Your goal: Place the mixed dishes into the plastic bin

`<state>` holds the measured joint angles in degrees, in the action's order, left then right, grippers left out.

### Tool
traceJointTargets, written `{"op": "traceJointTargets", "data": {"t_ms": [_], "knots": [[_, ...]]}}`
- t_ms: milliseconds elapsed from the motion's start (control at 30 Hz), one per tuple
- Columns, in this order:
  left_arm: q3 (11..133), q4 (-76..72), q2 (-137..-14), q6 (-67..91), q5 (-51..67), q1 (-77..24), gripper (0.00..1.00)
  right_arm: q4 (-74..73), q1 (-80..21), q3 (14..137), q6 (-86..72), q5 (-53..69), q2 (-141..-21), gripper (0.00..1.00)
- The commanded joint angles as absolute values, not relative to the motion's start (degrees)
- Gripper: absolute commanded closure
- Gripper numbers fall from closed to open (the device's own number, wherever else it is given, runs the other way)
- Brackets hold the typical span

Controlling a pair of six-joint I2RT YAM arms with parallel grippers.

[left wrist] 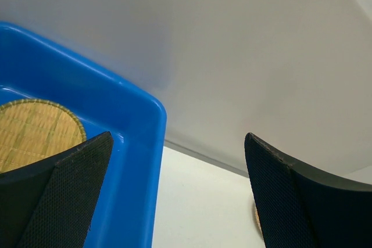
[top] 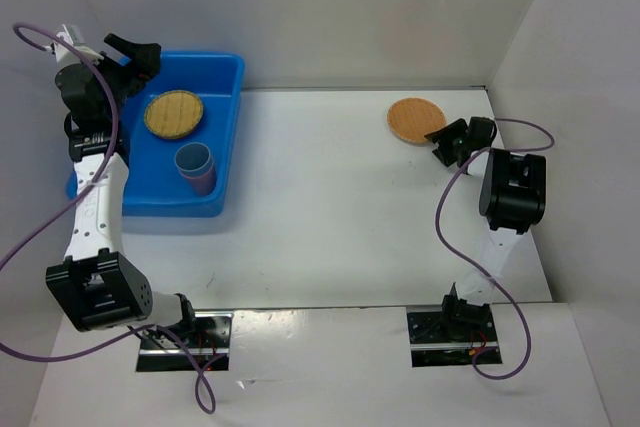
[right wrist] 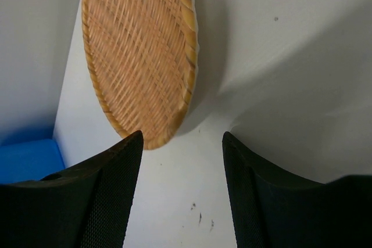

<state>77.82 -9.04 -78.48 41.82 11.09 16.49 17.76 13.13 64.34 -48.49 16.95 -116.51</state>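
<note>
right now the step in hand looks like picking up the second woven bamboo disc — the one dish i can see outside the blue plastic bin. it lies flat on the white table, well apart from the bin, off to the bin's right and about level with the bin's far end. inside the bin lie the other bamboo disc and, nearer than it, a blue cup that seems to sit in a pink cup.

your right gripper sits just beside the loose disc, on the side away from the bin. its jaws are apart with nothing between them. from its wrist camera the disc's rim lies just ahead of one finger, not centred in the gap. your left gripper hovers over the bin's far left corner, jaws wide apart and empty.

to do this well, line the gap up on the rim first, so one finger goes over the weave and the other can slip under the edge. come in low and tilted, because the disc is thin and flat and a straight-down pinch would likely only skate off it. close slowly — on that smooth table i'd expect the disc to slide away from a nudge. once it is lifted, keep it level on the way across to the bin, and mind the left arm parked over that corner.
</note>
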Motion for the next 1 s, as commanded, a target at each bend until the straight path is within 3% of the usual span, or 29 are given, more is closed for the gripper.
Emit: {"op": "traceJointTargets", "data": {"t_ms": [0, 200, 400, 567, 733, 900, 967], "knots": [[77.7, -12.6, -76.6, 41.0, 13.9, 15.7, 0.0, 21.3, 13.1, 67.9, -51.1, 16.8, -119.8, 0.38], [77.2, -13.1, -75.0, 41.6, 14.9, 14.7, 0.0, 21.8, 13.1, 68.5, -56.1, 14.9, -122.1, 0.43], [76.1, -13.1, -73.3, 41.6, 16.8, 10.0, 0.0, 19.2, 12.0, 71.0, -57.6, 12.5, -124.6, 0.56], [73.2, -13.7, -71.6, 41.6, 18.5, 8.3, 0.0, 16.6, 11.4, 74.1, -57.6, 11.4, -125.9, 0.7], [71.3, -13.7, -69.8, 41.6, 19.1, 6.3, 0.0, 16.6, 10.9, 75.2, -57.6, 11.4, -126.5, 0.93], [71.4, -13.7, -70.5, 41.6, 25.5, 4.7, 0.0, 16.9, 10.9, 75.2, -53.5, 16.6, -124.8, 0.97], [73.6, -13.2, -73.5, 41.6, 32.8, 3.5, 0.0, 18.2, 10.9, 75.2, -51.8, 24.0, -124.3, 0.97]]}}
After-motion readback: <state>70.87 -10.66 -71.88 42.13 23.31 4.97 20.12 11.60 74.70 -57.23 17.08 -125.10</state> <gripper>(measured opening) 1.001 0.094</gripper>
